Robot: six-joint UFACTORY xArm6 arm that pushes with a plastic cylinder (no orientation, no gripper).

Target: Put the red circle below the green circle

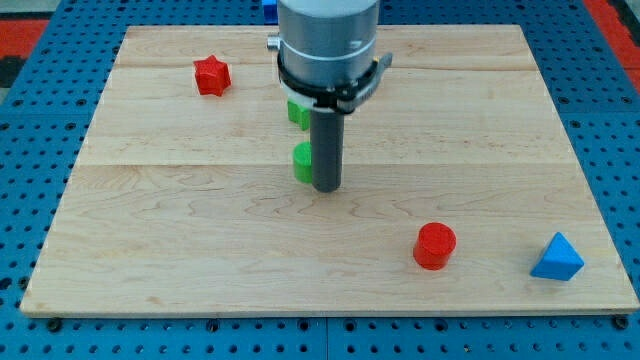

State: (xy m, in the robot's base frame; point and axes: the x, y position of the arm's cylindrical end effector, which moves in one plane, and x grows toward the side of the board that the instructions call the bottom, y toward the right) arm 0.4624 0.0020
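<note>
Camera view, nearest first: one blue triangular block (pixel 557 258) at the wooden board's (pixel 200 250) bottom right, with one red circle (pixel 434 245) just left of it. Farther up, my tip (pixel 327 187) holds nothing, touching one green block's (pixel 302 161) right side. Beyond sit another green block (pixel 297 111), partly hidden, and one red star (pixel 211 76) top left.

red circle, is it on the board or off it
On the board: the red circle sits flat on the wood near the view's bottom right, left of the blue triangle, far from my tip.
</note>
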